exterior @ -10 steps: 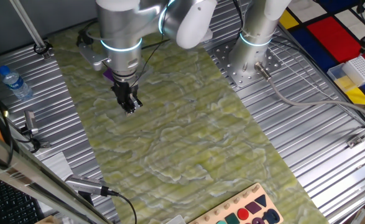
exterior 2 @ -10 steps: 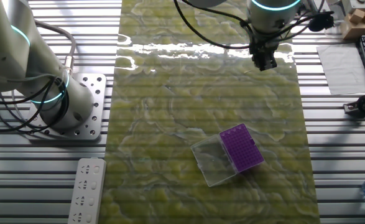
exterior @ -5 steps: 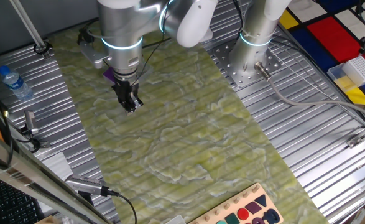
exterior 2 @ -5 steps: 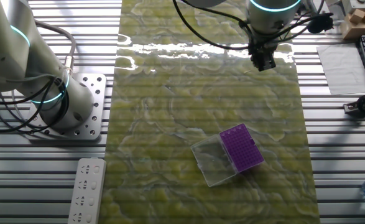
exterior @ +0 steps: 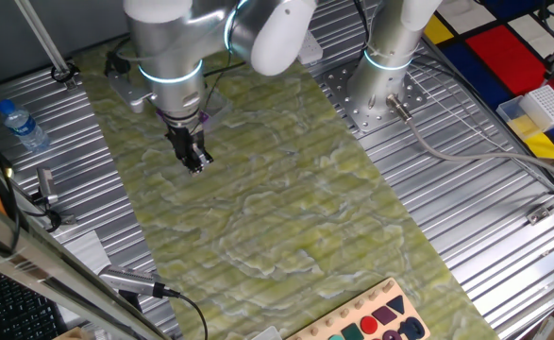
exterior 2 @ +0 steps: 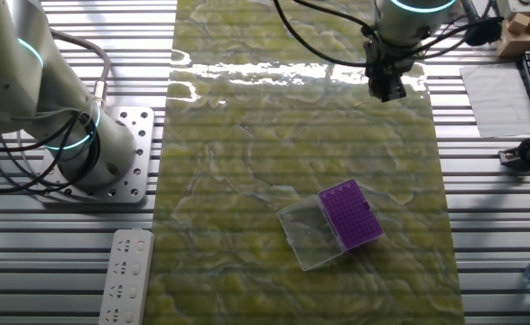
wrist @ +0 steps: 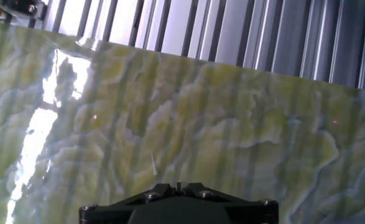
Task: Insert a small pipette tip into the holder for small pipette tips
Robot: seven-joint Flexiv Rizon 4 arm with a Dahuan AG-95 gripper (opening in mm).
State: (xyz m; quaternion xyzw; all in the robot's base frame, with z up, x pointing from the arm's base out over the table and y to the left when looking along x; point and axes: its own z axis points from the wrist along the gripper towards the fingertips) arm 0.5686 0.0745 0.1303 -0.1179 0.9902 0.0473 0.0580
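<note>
**Robot hand poised over green mat, tip holder well apart**

The hand (exterior 2: 387, 88) hangs above the green mat (exterior 2: 246, 181), fingers drawn nearly together; a thin pale pipette tip (wrist: 153, 163) shows just ahead of them in the hand view, though whether it is gripped cannot be told. Well away from the hand on the same mat sits the purple holder (exterior 2: 350, 215), its top a fine grid of holes, a clear cover (exterior 2: 309, 233) lying open beside it. Whether any holes are filled is too small to tell.
</note>
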